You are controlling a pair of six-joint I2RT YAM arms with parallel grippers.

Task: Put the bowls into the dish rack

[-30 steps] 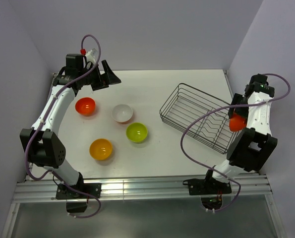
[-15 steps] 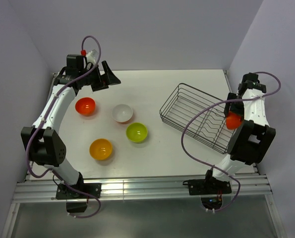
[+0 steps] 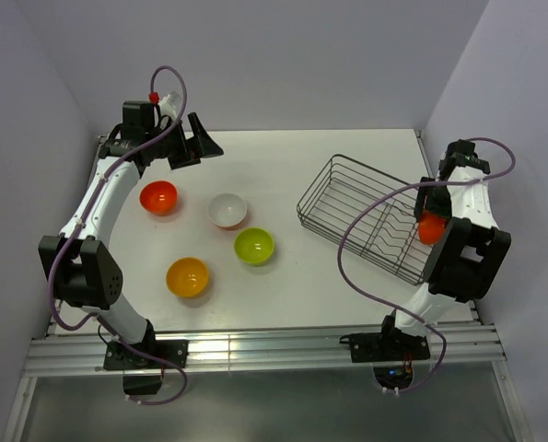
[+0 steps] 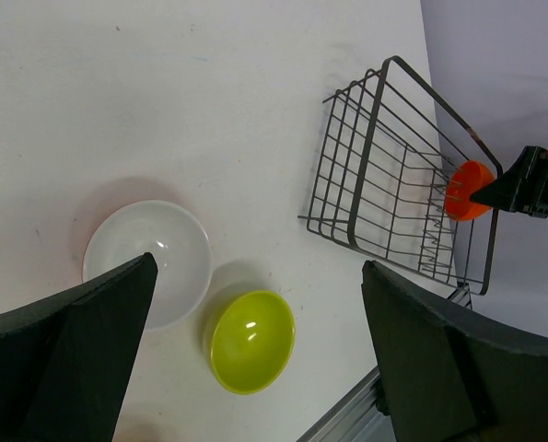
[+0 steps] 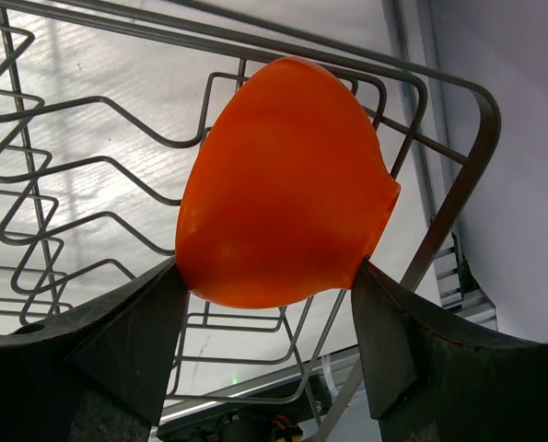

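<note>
Top view: your right gripper (image 3: 430,219) is clamping a red-orange bowl (image 3: 429,227) at the dish rack's (image 3: 347,198) right end. The other red-orange bowl (image 3: 158,196), white bowl (image 3: 227,210), green bowl (image 3: 253,246) and yellow-orange bowl (image 3: 187,276) are sitting on the table (image 3: 283,157).

Left wrist: your left gripper (image 4: 255,267) is hanging wide open above the white and green ones.

Right wrist: the fingers (image 5: 89,359) are squeezing that bowl from both sides, tipped over the rack wires.

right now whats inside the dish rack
Only divider prongs show inside the dark grey wire dish rack. The red-orange plastic bowl in the right end effector covers its end corner.
</note>
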